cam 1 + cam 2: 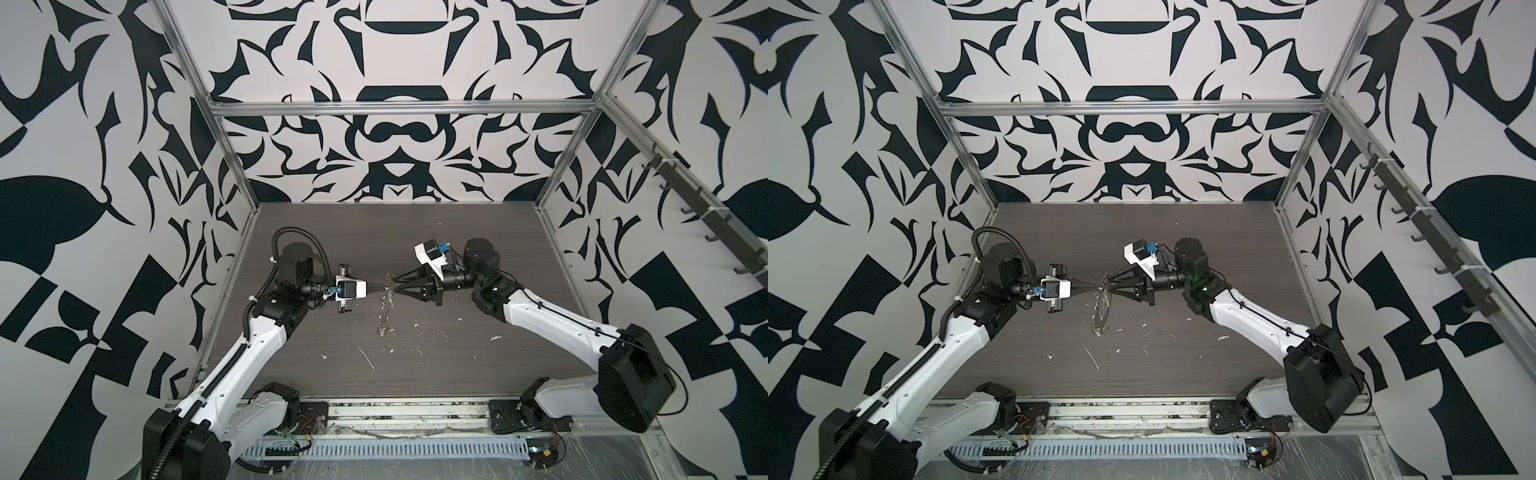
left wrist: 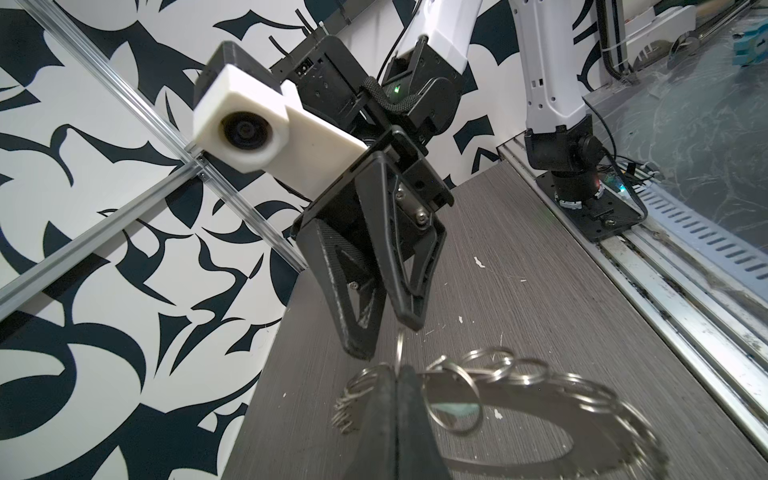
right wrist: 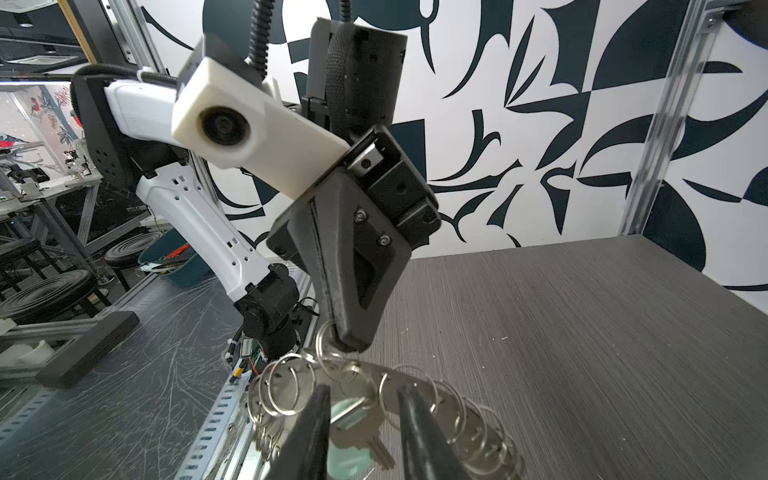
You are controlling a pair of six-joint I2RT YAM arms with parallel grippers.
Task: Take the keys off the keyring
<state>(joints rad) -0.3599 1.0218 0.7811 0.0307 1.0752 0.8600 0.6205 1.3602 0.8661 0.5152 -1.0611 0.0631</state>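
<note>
Gripping the ring-fringed grey keyring point(image 3: 357, 376), left tool point(image 3: 347, 343) clenched; right tool point(image 2: 386, 334) released.

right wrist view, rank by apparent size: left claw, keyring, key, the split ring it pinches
1. left claw and keyring: look about alike; the keyring runs off the frame, so unranked
2. key
3. split ring

1 left gripper point(image 3: 347, 340), 1 right gripper point(image 2: 386, 336), 1 keyring point(image 2: 540, 413) and 1 key point(image 3: 362, 432) are in view.
</note>
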